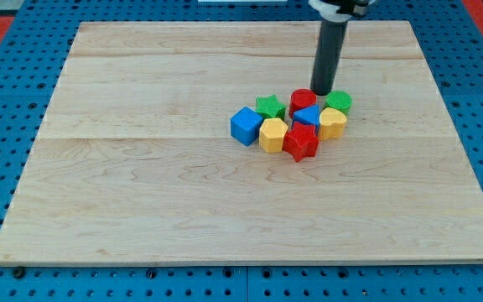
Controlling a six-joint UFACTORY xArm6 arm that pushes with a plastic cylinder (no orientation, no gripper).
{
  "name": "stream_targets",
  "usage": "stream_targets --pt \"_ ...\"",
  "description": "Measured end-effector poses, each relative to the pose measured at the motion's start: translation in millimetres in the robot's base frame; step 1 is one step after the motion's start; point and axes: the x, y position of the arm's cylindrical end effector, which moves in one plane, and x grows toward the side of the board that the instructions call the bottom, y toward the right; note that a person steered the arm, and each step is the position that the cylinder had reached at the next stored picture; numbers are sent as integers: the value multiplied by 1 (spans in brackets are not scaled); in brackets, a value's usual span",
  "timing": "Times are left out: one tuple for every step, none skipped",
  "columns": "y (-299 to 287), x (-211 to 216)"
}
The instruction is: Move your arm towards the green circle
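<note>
The green circle (339,101) lies at the right end of a tight cluster of blocks, right of the board's middle. My tip (322,91) is at the lower end of the dark rod, just up and left of the green circle, between it and the red circle (303,99). It looks very close to both; I cannot tell if it touches them.
The cluster also holds a green star (269,106), a blue cube (246,125), a yellow block (272,134), a red star (301,142), a blue block (307,116) and a yellow block (333,123). The wooden board (141,168) lies on a blue pegboard.
</note>
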Motion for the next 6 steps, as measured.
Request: stream_targets --pt "51 -1" --pt "96 -1" --pt "90 -1" --pt "50 0" --pt "13 17" --pt "-4 39"
